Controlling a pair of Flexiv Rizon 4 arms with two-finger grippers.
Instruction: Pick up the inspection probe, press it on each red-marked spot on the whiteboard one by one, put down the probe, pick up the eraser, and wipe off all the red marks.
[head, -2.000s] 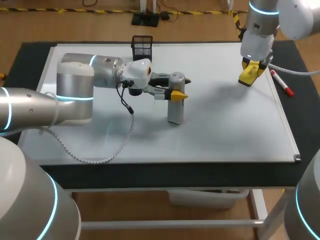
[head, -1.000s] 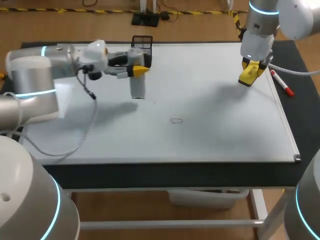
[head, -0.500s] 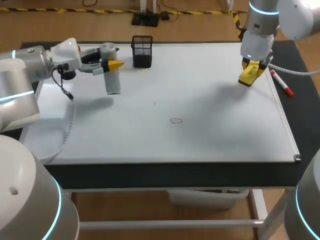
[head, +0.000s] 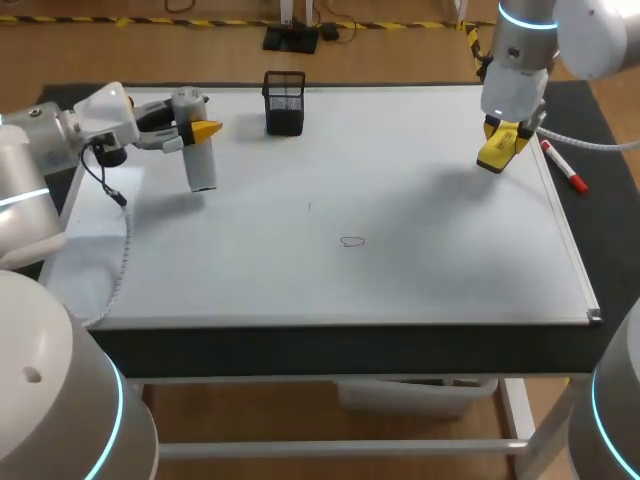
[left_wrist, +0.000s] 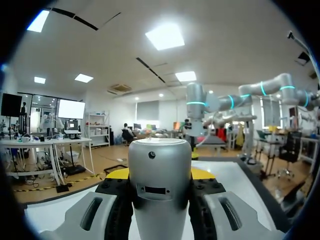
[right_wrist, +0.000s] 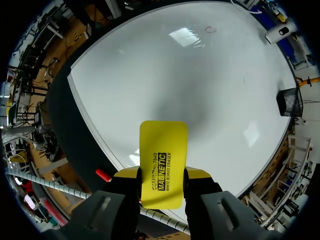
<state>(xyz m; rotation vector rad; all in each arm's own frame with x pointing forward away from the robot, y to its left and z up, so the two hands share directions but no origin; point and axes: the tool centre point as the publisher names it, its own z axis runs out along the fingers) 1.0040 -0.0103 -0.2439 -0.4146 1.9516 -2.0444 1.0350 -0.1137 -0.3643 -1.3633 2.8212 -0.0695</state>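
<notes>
Since two seconds ago the inspection probe (head: 201, 165) has travelled from the middle of the whiteboard (head: 400, 200) to its far left part, near the black mesh holder (head: 284, 102). It stands upright, clamped near its top between the fingers of the left gripper (head: 200, 130). A small drawn loop (head: 352, 241) lies bare mid-board, where the probe stood. Over the board's far right part the right gripper (head: 500, 135) has not shifted — its fingers grip the yellow eraser (right_wrist: 163, 162) from both sides. A red marker (head: 563, 165) lies just beyond the board's right edge.
</notes>
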